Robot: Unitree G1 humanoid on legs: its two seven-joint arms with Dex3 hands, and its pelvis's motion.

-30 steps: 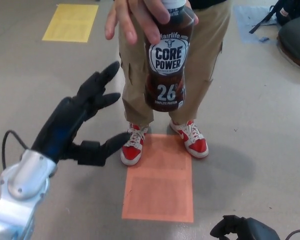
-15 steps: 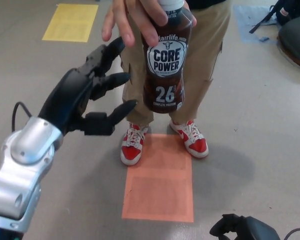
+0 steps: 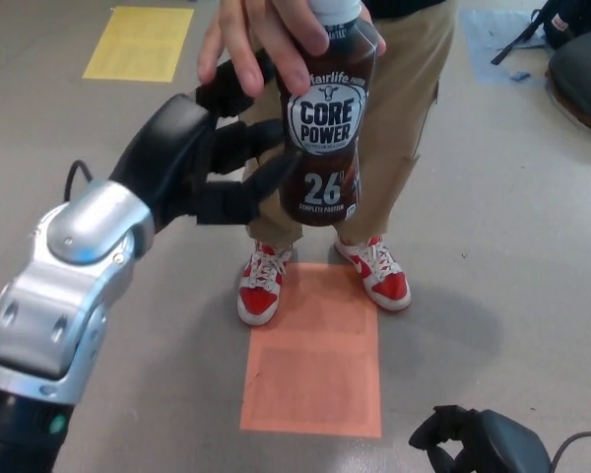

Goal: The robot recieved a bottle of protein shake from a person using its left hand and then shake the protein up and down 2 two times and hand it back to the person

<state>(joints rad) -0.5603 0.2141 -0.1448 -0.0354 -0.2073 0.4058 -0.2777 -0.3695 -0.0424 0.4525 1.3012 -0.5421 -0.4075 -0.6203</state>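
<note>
A person's hand (image 3: 266, 39) holds a brown Core Power protein shake bottle (image 3: 325, 128) by its top, upright, in the upper middle of the head view. My left hand (image 3: 212, 158) is raised just left of the bottle, fingers spread, with its fingertips (image 3: 281, 169) reaching the bottle's left side. It is open and does not hold the bottle. My right hand (image 3: 473, 443) shows only as a dark shape at the bottom right edge; its fingers are curled in.
The person stands right behind the bottle in tan trousers (image 3: 404, 108) and red-and-white shoes (image 3: 266, 286). An orange floor square (image 3: 315, 355) lies below, a yellow one (image 3: 138, 44) at the upper left. Dark bags (image 3: 576, 59) sit at the upper right.
My left hand has risen and moved right, from well left of the bottle to its side. The bottle has stayed nearly in place in the person's hand.
</note>
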